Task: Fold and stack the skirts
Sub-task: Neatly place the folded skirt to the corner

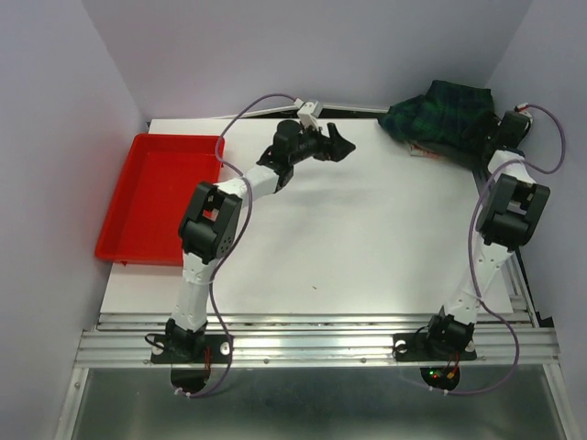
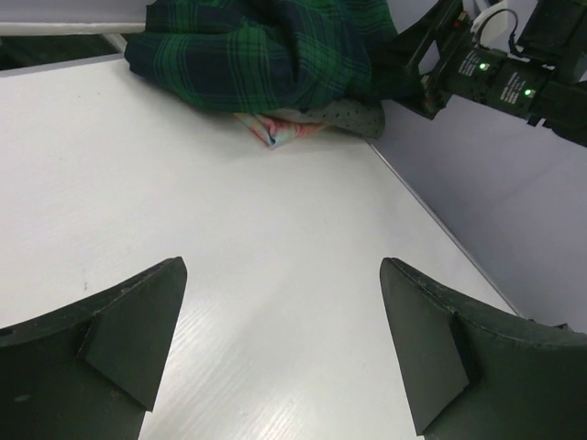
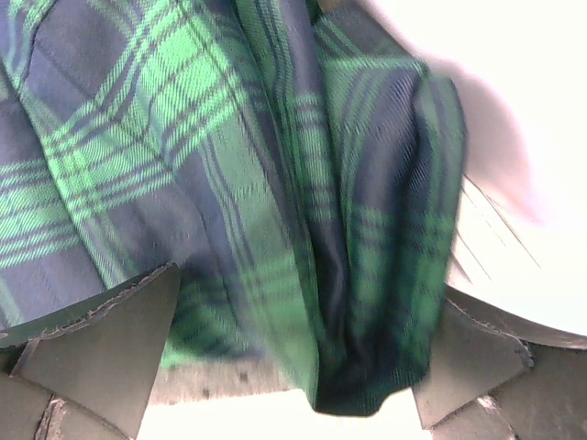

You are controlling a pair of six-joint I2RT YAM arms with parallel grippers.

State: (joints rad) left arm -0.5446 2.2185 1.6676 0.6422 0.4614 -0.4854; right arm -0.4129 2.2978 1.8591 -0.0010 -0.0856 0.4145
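A dark green-navy plaid skirt [image 1: 440,112] lies bunched in a heap at the table's back right corner. In the left wrist view the plaid skirt [image 2: 261,46] covers a dotted grey skirt [image 2: 356,115], of which only an edge shows. A small pale striped bit of cloth [image 2: 273,130] pokes out below. My right gripper [image 3: 312,284] is open right over the heap, its fingers [image 3: 110,339] wide apart with a fold of plaid cloth [image 3: 367,275] between them. My left gripper [image 2: 282,261] hovers open and empty over bare table, left of the heap.
A red plastic tray [image 1: 160,192] sits at the table's left edge. The white table [image 1: 367,238] ends at the back wall just behind the heap. The right arm's wrist [image 2: 491,73] stands close to the heap's right side.
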